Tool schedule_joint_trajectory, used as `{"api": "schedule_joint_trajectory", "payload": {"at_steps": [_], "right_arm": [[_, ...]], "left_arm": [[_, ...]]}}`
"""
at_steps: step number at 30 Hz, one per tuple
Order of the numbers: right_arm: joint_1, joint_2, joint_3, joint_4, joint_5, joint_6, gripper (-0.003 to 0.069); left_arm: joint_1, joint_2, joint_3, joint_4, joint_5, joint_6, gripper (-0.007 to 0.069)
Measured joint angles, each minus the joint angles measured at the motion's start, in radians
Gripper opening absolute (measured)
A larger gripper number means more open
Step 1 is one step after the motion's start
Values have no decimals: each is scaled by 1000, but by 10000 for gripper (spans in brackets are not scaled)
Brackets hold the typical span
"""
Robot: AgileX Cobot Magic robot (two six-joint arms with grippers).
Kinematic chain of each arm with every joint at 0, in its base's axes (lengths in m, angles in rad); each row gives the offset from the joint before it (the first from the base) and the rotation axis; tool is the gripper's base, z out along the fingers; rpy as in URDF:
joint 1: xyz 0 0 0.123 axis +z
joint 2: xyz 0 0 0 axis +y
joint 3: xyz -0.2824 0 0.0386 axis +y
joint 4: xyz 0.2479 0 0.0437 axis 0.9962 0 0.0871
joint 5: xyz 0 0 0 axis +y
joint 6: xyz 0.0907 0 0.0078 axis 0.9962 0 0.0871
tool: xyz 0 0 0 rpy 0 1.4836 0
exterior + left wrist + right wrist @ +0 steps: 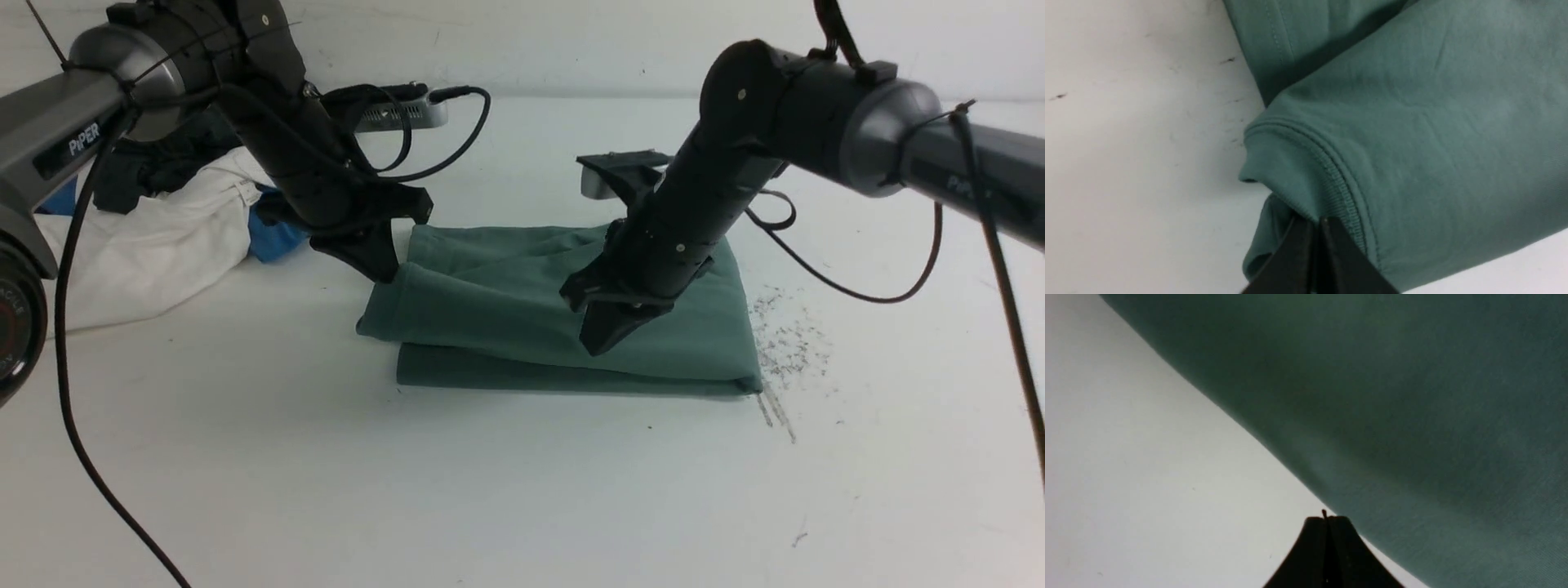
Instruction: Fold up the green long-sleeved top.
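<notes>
Green top lies folded into a rectangle mid-table, long axis running left-right, folded edge facing the camera. Left gripper is at its left end, jaws pressed together at the ribbed hem, probably pinching fabric, though the contact itself is hidden. Right gripper is closed and empty, tip over the top's near edge.

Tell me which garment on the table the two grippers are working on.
The green long-sleeved top, folded at the table's middle. The white garment, blue garment and dark garment lie piled at far left, untouched.
</notes>
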Motion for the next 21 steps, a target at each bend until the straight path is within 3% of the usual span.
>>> {"api": "schedule_joint_trajectory", "payload": {"at_steps": [12, 18, 19, 21], "right_arm": [[0, 24, 0, -66, -4, 37, -3], [0, 27, -14, -99, -6, 65, -1], [0, 18, -19, -115, -7, 86, -1], [0, 6, -19, -134, -7, 105, -1]], "left_arm": [[0, 27, 0, 81, 8, -19, 12], [0, 32, 0, 142, 9, -37, 141], [0, 32, 0, 177, 9, -45, 209], [0, 32, 0, 211, 9, -56, 253]]}}
